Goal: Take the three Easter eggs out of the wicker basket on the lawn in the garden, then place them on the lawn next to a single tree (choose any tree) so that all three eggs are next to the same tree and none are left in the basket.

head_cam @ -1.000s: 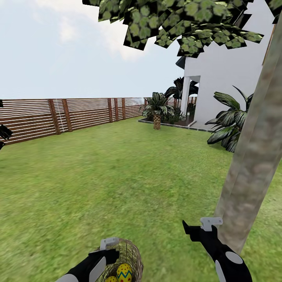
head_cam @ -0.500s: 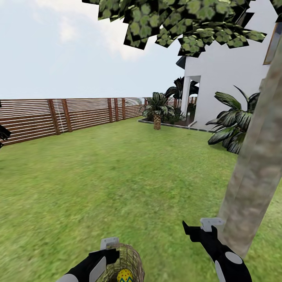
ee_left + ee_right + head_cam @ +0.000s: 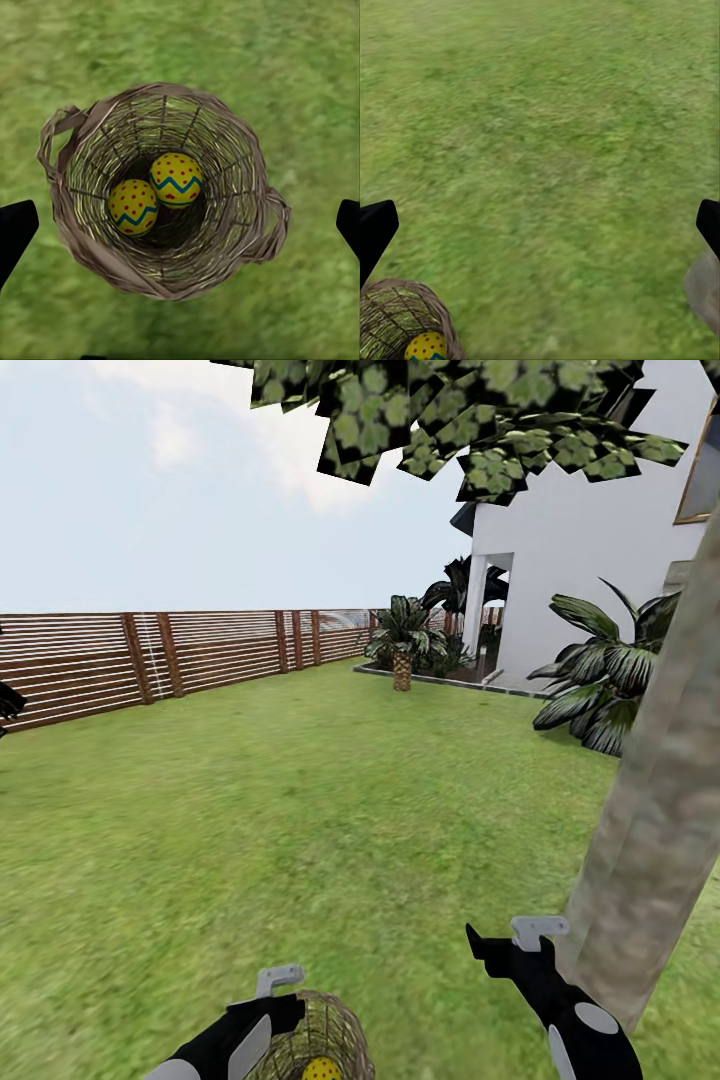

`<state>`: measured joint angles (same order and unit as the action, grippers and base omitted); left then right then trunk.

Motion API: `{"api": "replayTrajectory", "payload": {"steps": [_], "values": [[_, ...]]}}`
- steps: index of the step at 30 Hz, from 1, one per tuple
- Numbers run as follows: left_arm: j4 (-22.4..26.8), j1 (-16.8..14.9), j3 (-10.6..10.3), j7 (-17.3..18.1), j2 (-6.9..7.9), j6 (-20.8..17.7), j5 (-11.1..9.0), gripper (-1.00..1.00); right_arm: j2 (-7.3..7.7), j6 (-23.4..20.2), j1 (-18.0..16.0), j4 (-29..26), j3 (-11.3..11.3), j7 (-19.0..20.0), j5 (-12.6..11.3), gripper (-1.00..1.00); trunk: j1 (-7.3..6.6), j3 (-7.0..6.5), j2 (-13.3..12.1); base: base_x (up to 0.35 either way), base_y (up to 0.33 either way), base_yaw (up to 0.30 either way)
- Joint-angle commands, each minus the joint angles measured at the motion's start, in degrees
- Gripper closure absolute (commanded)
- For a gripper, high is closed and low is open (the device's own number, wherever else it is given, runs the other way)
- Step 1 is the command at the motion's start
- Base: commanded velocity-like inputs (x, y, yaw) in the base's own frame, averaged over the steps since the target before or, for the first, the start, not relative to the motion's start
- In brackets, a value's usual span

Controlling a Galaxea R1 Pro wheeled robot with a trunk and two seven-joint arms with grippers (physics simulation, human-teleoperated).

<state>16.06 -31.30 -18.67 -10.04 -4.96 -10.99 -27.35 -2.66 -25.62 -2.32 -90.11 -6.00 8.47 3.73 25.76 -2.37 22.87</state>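
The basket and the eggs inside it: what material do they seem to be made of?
The wicker basket looks like woven brown wicker, matte: open strands cross with gaps between. The two Easter eggs in it look smooth and painted, yellow with blue zigzags and red dots; the material under the paint is unclear.

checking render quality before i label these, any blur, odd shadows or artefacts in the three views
Head view: flat even light, no cast shadow under the tree, blocky cut-out leaves, grass smeared low in the picture. Left wrist view: basket and two eggs sharp, grass soft. Right wrist view: grass blurred throughout, basket cropped at the corner.
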Motion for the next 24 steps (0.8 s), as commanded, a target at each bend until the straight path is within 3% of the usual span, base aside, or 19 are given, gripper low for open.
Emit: {"api": "replayTrajectory", "payload": {"steps": [1, 10, 24], "values": [[0.15, -0.01, -0.52, -0.42, 0.04, -0.22, -0.52, -1.0, -0.06, -0.28, -0.03, -0.07, -0.16, 0.49, 0.4, -1.0, 0.03, 0.03, 0.04, 0.023, 0.003, 0.0], [0.28, 0.0, -0.64, -0.42, 0.04, -0.17, -0.44, -1.0, -0.06, -0.23, -0.05, -0.07, -0.16, 0.49, 0.4, -1.0, 0.03, 0.03, 0.04, 0.007, 0.001, 0.0], [0.3, 0.01, -0.66, -0.42, 0.04, 1.3, -0.43, -1.0, -0.06, 0.38, -0.01, -0.07, 0.08, 0.91, 0.23, -1.0, 3.1, 2.54, 5.66, 0.0, 0.0, 0.0]]}}
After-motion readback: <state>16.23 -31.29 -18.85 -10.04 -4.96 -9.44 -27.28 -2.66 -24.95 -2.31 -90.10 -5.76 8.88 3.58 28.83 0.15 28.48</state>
